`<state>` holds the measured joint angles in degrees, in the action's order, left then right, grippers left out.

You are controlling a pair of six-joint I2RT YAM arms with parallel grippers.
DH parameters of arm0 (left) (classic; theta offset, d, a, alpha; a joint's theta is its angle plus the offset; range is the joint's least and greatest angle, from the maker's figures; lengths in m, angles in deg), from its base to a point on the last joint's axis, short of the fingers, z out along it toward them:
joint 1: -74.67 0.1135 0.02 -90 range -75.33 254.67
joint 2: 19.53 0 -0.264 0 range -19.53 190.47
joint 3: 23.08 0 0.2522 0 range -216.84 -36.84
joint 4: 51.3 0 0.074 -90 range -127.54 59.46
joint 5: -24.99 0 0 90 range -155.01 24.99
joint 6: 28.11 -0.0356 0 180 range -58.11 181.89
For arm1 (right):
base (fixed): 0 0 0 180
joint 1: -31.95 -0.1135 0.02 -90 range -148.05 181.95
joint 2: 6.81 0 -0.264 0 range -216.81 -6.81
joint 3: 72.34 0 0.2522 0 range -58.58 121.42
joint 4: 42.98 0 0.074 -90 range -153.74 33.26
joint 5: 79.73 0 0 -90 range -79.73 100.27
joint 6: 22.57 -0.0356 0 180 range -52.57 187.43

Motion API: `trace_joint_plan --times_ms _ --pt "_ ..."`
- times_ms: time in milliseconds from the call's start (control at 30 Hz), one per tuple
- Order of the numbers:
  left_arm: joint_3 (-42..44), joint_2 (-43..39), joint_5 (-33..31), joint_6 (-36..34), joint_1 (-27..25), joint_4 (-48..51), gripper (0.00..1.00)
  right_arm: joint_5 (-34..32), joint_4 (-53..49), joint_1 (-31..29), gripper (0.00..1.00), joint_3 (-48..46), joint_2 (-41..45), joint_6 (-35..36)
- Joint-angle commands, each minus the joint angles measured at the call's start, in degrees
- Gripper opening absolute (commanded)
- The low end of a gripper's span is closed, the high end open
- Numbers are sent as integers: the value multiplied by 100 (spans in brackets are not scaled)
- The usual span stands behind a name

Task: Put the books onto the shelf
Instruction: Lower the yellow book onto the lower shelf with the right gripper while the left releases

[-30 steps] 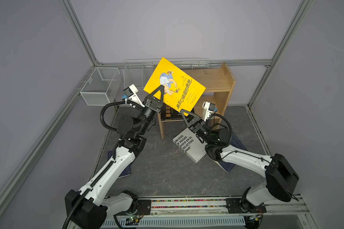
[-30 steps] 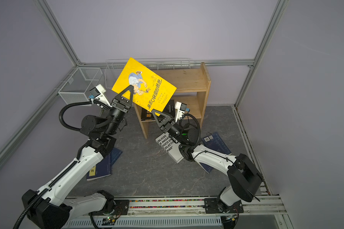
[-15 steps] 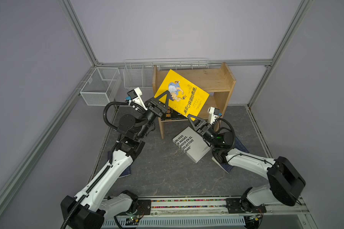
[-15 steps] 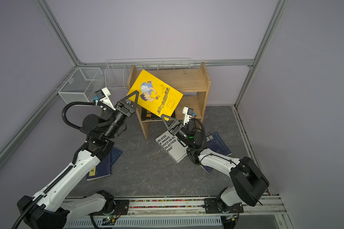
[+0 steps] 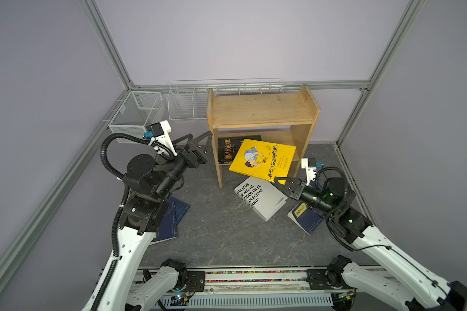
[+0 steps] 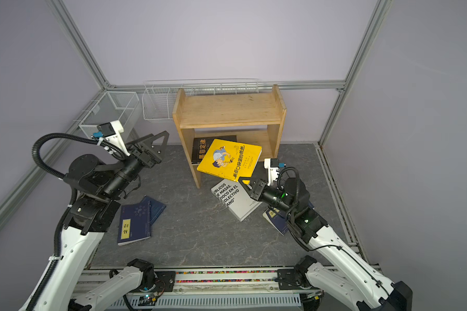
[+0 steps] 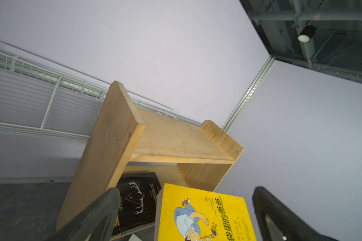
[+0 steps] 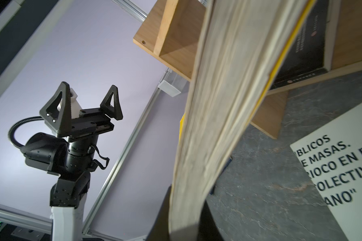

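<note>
While two thin navy books (image 6: 134, 221) lie overlapped on the grey mat (image 5: 221, 231) beside the left arm's base, a third navy book (image 5: 305, 218) lies partly under the right arm on the opposite side. Between them, a little farther in, the thick white book (image 5: 259, 199) with black lettering lies flat on the mat, just in front of the shelf's middle.

Above the white book's far corner, the right gripper (image 5: 279, 180) has its jaws clamped on the near corner of the yellow book (image 5: 262, 159). In the right wrist view the book's page edge (image 8: 217, 104) runs up from between the fingers. The book is tilted, cover up, with its far corner reaching into the lower opening of the shelf (image 5: 262, 110) and overlapping the black book (image 5: 227, 150). Whether it rests on the lower board cannot be told.

The left gripper (image 5: 198, 136) hangs just left of the shelf's left side panel, pointing toward it, with its jaws wide apart and nothing between them.

The black book with orange characters lies flat on the left of the lower tier, reaching to its front edge. The upper tier is bare. Behind and to the left of the shelf, two white wire baskets (image 5: 135, 113) stand against the walls.
</note>
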<state>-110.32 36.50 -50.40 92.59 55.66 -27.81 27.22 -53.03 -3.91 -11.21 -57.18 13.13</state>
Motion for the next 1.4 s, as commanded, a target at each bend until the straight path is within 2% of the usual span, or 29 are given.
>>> trace_joint_plan --times_ms 0,167,300,600,867,1133,1233,1367 --pt "113 256 508 -204 106 384 99 -111 -784 87 6 261 -87 581" --pt "517 351 715 -3 107 -111 99 45 92 152 6 170 -483 596" --pt "835 374 630 175 112 -348 99 101 627 159 6 219 -690 805" --pt "1129 462 402 349 126 -492 99 359 1057 274 6 346 -1061 717" --pt "1242 408 255 192 171 -350 99 602 1598 331 6 710 -1647 833" --pt "1370 364 209 171 230 -306 99 1043 2393 524 6 853 -2220 440" --pt "1366 348 224 125 244 -271 99 1214 2301 565 6 1100 -2471 454" --pt "1386 311 227 59 261 -219 99 1275 1696 640 6 1435 -2658 524"
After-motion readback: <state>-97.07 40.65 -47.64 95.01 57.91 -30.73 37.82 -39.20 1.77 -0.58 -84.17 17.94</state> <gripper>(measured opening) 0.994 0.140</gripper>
